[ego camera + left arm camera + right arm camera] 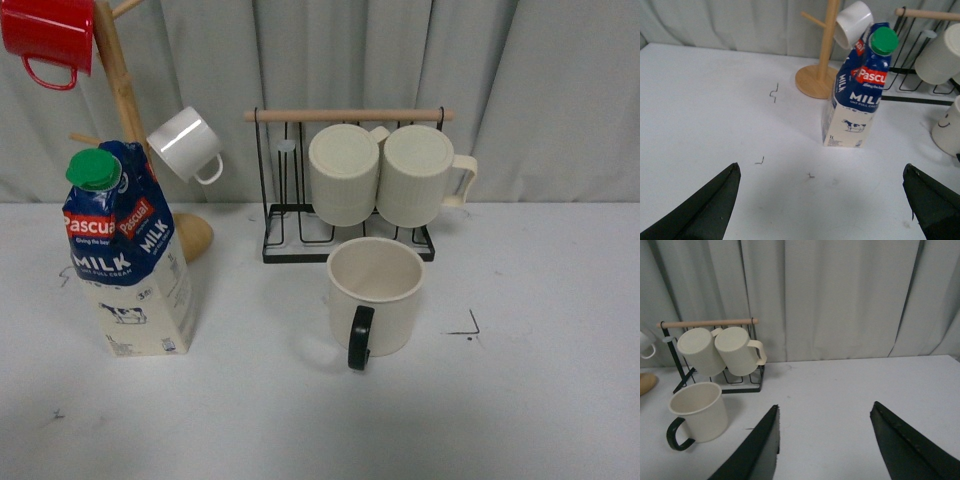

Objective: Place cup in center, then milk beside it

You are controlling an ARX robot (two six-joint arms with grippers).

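The left gripper (821,167) hangs over the table (300,430), released and empty, aimed at the milk (857,95). The right gripper (825,406) is also spread and empty, and points past the cup (697,412) toward the curtain. The cup stands upright mid-table with its handle toward the robot. The milk stands upright, well to the cup's left. A rack (345,245) with two mugs stands just behind the cup, and a mug tree (125,100) stands behind the milk.

My left pincer (821,167) above the white table (705,110), tips spread wide apart.
The milk carton (852,107) stands upright ahead of me, green cap (883,40) on, just beside the wooden mug tree (816,75), where a small white mug (854,23) hangs; the smiley-faced cup (947,129) shows at the frame's edge.
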